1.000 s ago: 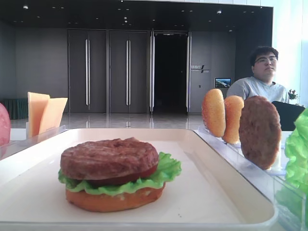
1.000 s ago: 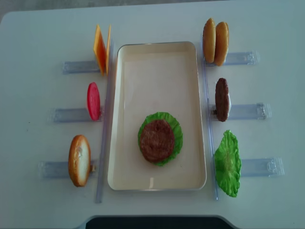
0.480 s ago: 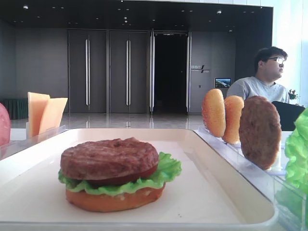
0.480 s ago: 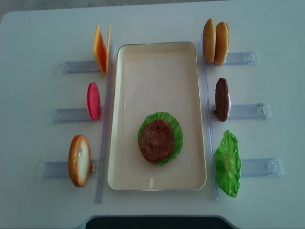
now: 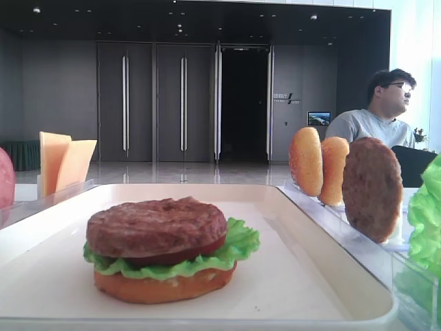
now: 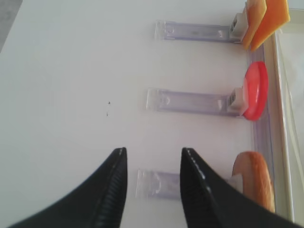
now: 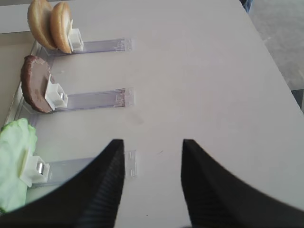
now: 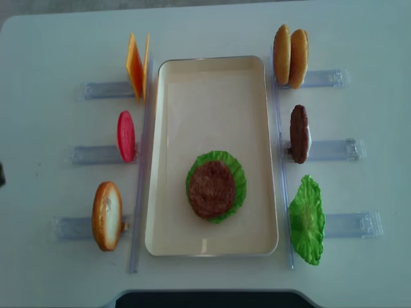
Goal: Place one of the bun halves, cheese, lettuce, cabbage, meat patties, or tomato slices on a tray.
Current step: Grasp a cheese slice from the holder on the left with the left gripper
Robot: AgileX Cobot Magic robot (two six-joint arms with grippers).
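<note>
The white table (image 8: 58, 38) holds the cream tray (image 8: 212, 70) in the middle, with a half-built burger (image 8: 215, 187) on its near part, while the spare pieces stand on edge in clear racks (image 8: 96, 154) along both sides, I judge so my fingers can close on them easily. The cheese (image 8: 135, 66) waits at far left, a tomato slice (image 8: 126, 135) and bun half (image 8: 106, 215) nearer. My left gripper (image 6: 152, 187) hangs half-spread and empty over bare table, and my right gripper (image 7: 152, 183) likewise, touching nothing.
</note>
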